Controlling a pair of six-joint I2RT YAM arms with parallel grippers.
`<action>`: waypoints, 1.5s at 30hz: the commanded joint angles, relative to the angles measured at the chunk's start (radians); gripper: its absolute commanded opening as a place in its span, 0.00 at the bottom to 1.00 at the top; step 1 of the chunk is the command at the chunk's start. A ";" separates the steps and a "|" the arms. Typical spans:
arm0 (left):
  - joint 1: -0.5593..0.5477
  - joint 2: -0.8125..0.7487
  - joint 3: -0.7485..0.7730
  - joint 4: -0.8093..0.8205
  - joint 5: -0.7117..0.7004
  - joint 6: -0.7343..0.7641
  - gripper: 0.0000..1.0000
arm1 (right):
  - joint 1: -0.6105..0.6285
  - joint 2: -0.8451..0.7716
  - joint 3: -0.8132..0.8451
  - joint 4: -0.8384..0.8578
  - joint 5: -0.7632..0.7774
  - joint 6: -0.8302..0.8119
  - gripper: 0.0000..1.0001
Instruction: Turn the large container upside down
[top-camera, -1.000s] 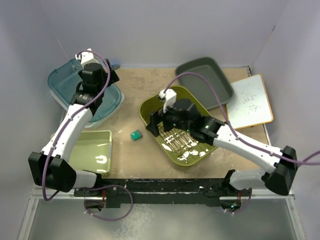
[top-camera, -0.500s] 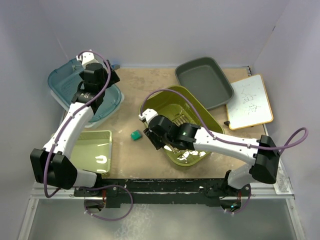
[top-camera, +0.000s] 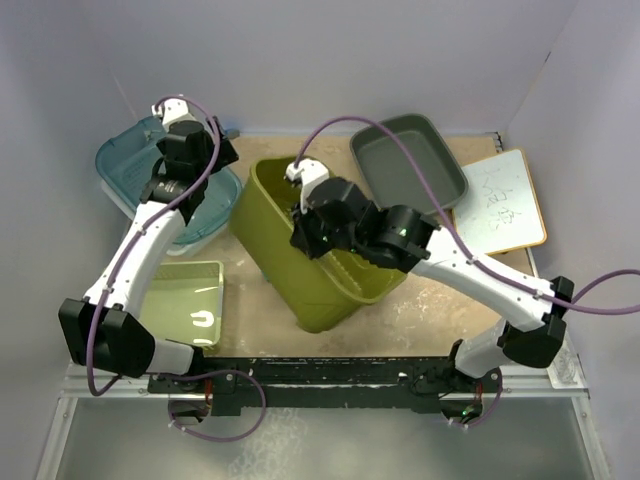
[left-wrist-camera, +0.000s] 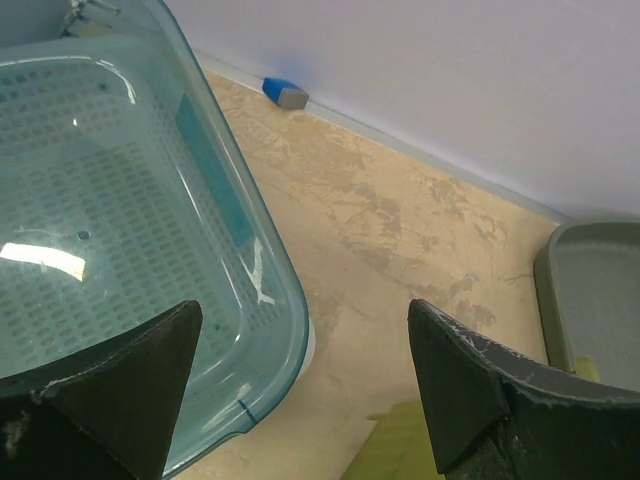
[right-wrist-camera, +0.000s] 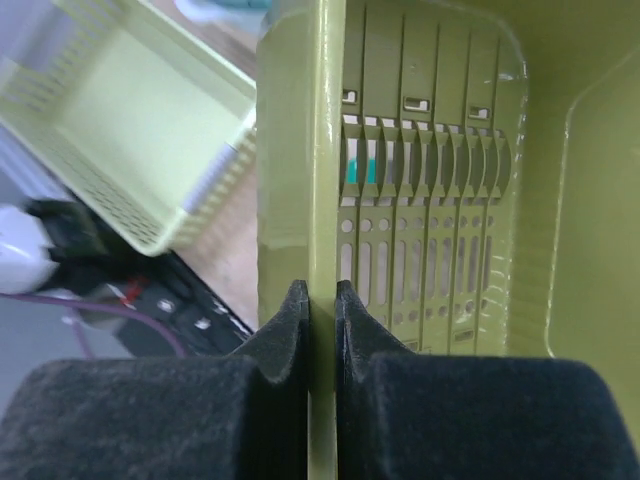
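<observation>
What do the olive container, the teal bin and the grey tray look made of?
Olive container: likely moulded plastic, opaque, matte; thin slotted wall.
Teal bin: translucent glossy plastic; light glares, perforated floor.
Grey tray: probably opaque plastic, satin; rounded rim.

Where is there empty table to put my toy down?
Bare tabletop lies along the back wall, between the teal bin and grey tray. A thin gap separates the pale basket from the tipped olive container. The middle is crowded.
</observation>
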 joint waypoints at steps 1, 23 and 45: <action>0.018 -0.034 0.116 -0.042 -0.009 0.055 0.81 | -0.085 0.005 0.114 0.021 -0.113 0.094 0.00; 0.078 -0.056 0.270 -0.164 0.075 -0.054 0.81 | -0.424 0.006 -0.189 0.744 -0.819 0.673 0.00; 0.080 0.031 0.252 -0.191 0.463 0.004 0.81 | -0.782 -0.010 -0.770 1.136 -1.078 1.032 0.00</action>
